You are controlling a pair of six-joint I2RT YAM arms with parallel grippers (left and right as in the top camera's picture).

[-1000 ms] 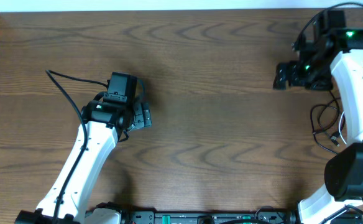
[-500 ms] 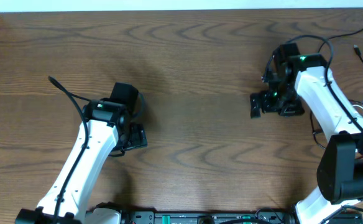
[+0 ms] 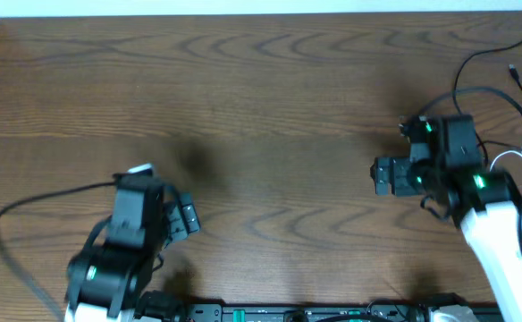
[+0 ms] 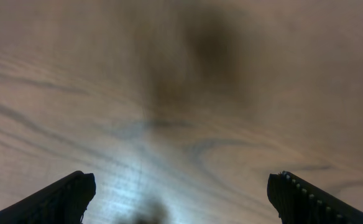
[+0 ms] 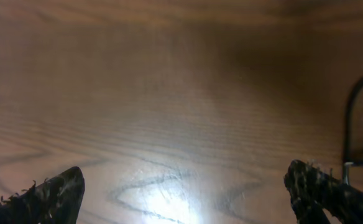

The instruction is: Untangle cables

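Overhead: black cable [image 3: 481,55] and white cable [image 3: 511,157] lie at the far right of the worktop [image 3: 270,107], apart from both jaws.
The black cable curves in from the right edge above the right arm [image 3: 489,206]. The white cable loops just beside that arm's wrist, and I cannot tell whether the two cross. The left arm [image 3: 122,237] sits low on the left, well apart from both. In the left wrist view the left jaws stand wide, with only wood grain between them. In the right wrist view the right jaws are wide too, gripping nothing. A dark cord [image 5: 349,118] curves at the right edge there, beyond the right fingertip [image 5: 306,180].
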